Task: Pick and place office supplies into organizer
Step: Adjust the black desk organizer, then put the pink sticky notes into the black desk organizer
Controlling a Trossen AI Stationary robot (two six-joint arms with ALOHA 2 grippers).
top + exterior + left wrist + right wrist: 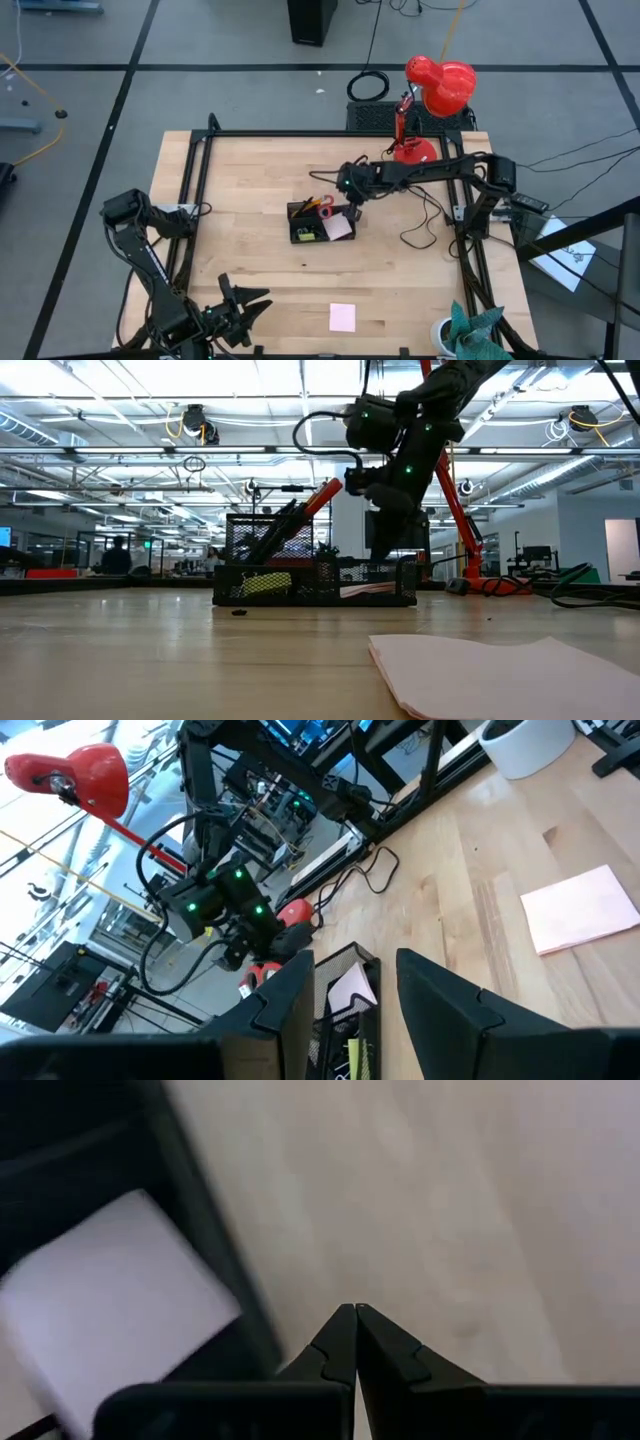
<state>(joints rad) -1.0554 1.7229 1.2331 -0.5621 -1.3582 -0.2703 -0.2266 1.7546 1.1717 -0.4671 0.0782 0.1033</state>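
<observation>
pink sticky-note pad [500,675] nearest; organizer [315,575] behind, no readable writing.

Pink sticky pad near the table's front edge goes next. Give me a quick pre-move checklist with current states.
1. Pink sticky pad lies flat, nothing on it: ok.
2. Right gripper is empty and shut, beside the organizer: ok.
3. Left gripper open, parked at the front left corner: ok.
4. Organizer's paper slot already holds a pale pink pad; room for another: cannot tell.
5. Scissors already stand in the organizer: ok.
</observation>
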